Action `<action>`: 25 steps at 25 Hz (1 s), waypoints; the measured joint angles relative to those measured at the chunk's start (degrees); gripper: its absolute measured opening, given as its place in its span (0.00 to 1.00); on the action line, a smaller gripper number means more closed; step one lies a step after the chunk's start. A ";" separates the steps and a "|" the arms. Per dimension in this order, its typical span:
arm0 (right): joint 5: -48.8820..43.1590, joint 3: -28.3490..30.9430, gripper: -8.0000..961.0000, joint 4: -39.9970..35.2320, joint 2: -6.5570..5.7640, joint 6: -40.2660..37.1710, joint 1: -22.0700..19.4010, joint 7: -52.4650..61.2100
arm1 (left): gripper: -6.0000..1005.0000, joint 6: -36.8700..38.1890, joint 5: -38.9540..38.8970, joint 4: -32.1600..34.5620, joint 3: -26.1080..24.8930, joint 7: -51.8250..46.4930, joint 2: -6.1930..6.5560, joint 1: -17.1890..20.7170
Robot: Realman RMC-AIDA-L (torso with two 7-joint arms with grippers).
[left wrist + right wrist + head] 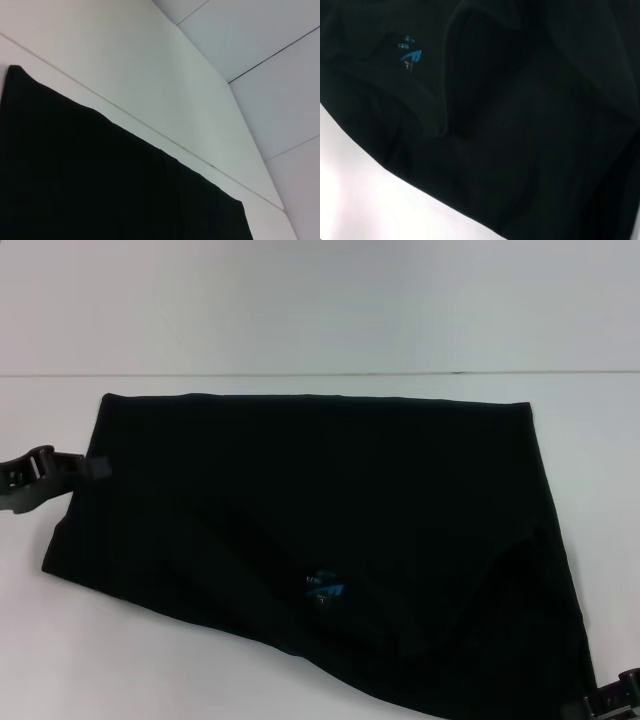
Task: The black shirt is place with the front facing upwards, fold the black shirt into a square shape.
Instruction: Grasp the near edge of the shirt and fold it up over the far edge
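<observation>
Shirt [300, 530] spread across table [320, 310]; left gripper [95, 468] at its left edge, right gripper [610, 702] at near-right corner.

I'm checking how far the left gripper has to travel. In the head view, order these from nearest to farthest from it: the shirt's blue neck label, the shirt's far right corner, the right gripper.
From the left gripper, at the black shirt's left edge:
1. Blue neck label, mid-shirt, near side.
2. Far right corner, back right.
3. Right gripper, bottom right.

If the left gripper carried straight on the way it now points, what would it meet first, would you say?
The left gripper points toward the robot's right and its tip already sits at the left edge of the shirt, so it would likely run into the shirt first.
</observation>
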 joint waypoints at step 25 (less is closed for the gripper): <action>0.23 0.86 0.02 0.00 -1.79 0.41 -1.48 -1.31 | 0.01 7.41 0.08 0.29 0.08 1.78 1.41 1.91</action>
